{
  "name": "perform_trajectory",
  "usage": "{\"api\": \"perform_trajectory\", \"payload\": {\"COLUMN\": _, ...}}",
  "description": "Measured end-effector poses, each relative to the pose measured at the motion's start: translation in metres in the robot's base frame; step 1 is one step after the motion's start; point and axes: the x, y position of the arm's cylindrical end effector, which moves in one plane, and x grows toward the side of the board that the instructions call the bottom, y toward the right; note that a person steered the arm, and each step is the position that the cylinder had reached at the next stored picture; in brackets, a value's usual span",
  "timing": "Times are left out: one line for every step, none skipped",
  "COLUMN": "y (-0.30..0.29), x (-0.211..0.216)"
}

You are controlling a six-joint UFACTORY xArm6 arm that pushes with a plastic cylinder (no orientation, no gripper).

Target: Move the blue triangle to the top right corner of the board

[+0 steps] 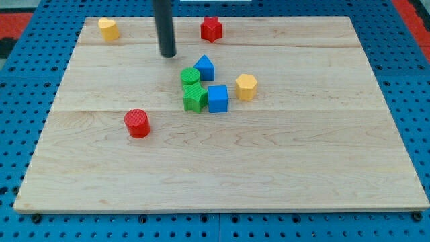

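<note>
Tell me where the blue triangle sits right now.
The blue triangle sits just above the board's centre, touching the green cylinder on its left, with the blue cube below it; my tip is up-left of it, apart.

My tip (168, 55) rests on the board (302, 154) near the top edge, up-left of the blue triangle (205, 68). The triangle touches a green cylinder (191, 76). Below: green block (195, 98), blue cube (218, 99). Yellow hexagon (246, 87) to the right.

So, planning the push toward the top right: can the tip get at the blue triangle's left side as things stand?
Probably yes: my tip sits up-left of the blue triangle with bare board between; the green cylinder crowds only its lower left.
</note>
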Motion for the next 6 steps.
{"api": "perform_trajectory", "payload": {"y": 0.01, "x": 0.039}}
{"api": "perform_trajectory", "payload": {"y": 0.113, "x": 0.022}}
{"api": "perform_trajectory", "payload": {"y": 0.173, "x": 0.014}}
{"api": "perform_trajectory", "payload": {"y": 0.222, "x": -0.001}}
{"api": "perform_trajectory", "payload": {"y": 0.265, "x": -0.005}}
{"api": "perform_trajectory", "payload": {"y": 0.278, "x": -0.02}}
